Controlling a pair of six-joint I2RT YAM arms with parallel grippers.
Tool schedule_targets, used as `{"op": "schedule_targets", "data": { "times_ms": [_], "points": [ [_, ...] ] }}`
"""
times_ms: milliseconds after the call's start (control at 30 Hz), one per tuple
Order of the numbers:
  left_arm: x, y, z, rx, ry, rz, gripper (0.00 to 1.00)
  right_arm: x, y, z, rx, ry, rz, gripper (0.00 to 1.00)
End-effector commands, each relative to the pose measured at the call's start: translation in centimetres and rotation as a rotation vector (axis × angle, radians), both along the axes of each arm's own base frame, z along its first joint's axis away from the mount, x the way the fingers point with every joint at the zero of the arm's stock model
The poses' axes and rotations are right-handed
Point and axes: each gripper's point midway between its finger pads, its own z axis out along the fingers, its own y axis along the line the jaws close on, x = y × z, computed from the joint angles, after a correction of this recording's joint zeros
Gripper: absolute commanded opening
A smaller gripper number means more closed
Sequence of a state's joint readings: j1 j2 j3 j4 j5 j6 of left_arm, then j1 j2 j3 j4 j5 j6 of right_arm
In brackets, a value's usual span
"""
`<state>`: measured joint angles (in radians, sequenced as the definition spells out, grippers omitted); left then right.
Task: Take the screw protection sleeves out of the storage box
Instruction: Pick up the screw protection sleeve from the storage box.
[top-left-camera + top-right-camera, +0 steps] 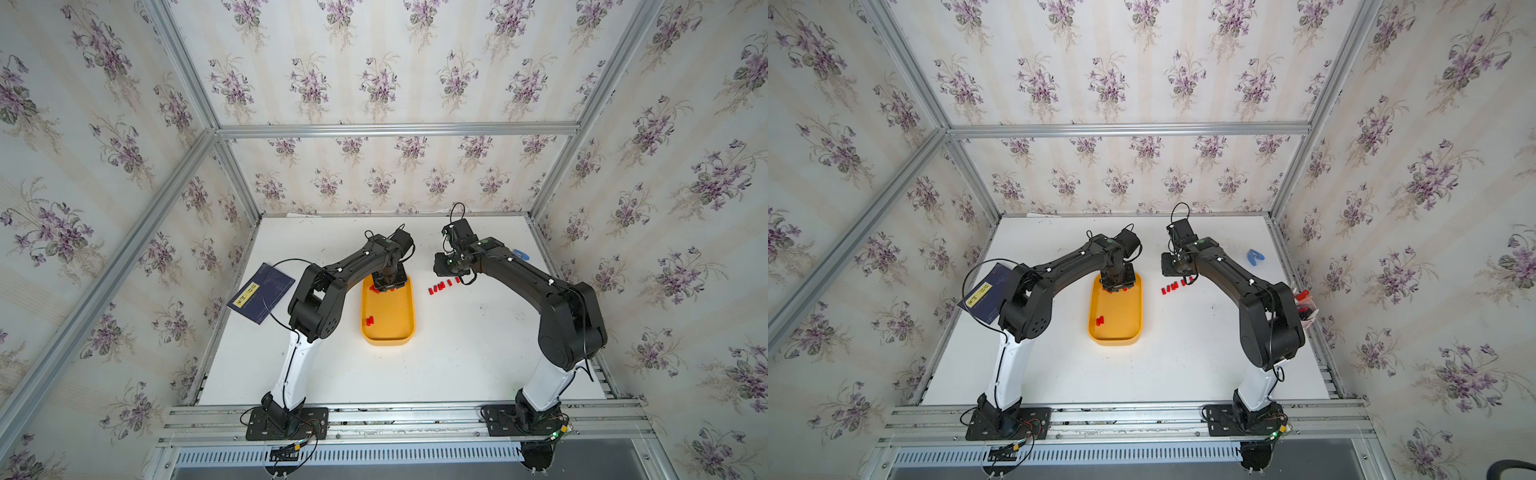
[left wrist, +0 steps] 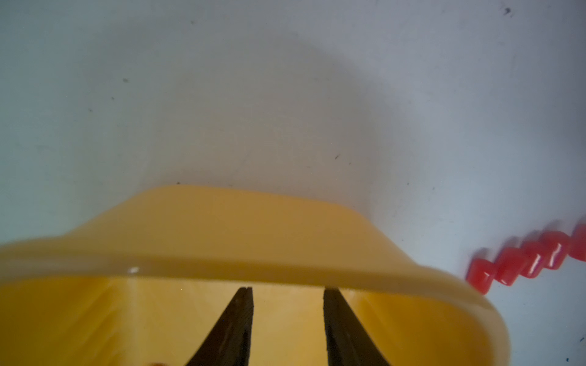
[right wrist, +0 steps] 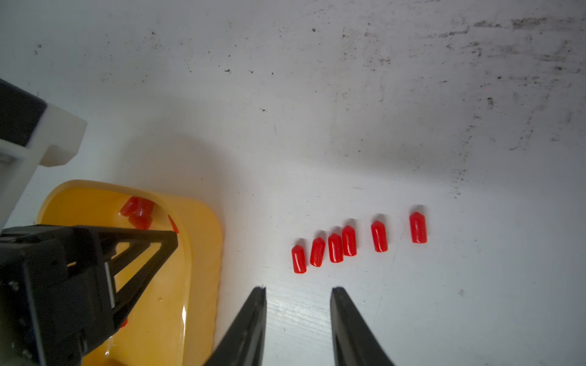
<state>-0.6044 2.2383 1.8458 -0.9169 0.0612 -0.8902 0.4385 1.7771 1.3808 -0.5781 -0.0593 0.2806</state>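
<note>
The left fingers [image 2: 244, 304] stand a little apart with nothing between them, low inside the far end of the storage box [image 2: 222, 253]. A few screw protection sleeves [image 3: 138, 210] lie just beside them. The right fingers [image 3: 257, 304] are also parted and empty, over the bench [image 3: 317, 126]. Six more sleeves lie in a row just ahead of their tips.

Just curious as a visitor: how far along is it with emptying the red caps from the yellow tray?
Done: six sleeves lie in a row on the table. In hand: nothing yet; the left gripper reaches into the storage box, jaws apart, the right gripper hangs empty. Left: a cluster at the box's far end and a pair nearer.
</note>
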Motion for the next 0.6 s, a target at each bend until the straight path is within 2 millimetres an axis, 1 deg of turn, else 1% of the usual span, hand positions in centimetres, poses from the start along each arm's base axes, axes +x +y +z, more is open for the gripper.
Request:
{"op": "schedule_targets", "data": {
  "times_ms": [0,367,467,567],
  "points": [
    [0.4,0.4,-0.2,0.019,-0.011,0.029,0.41,0.3,-0.2,-0.2,-0.021,-0.013,0.010,0.39],
    [1.6,0.1,-1.1,0.019,-0.034,0.050,0.40,0.5,-0.3,-0.6,-0.037,-0.017,0.025,0.39],
    [1.7,0.3,-1.6,0.029,-0.028,0.059,0.40,0.5,-0.3,-0.7,-0.044,-0.017,0.028,0.38],
    [1.9,0.4,-1.7,0.032,-0.034,0.061,0.36,0.5,-0.3,-0.6,-0.046,-0.020,0.030,0.38]
  ]
}}
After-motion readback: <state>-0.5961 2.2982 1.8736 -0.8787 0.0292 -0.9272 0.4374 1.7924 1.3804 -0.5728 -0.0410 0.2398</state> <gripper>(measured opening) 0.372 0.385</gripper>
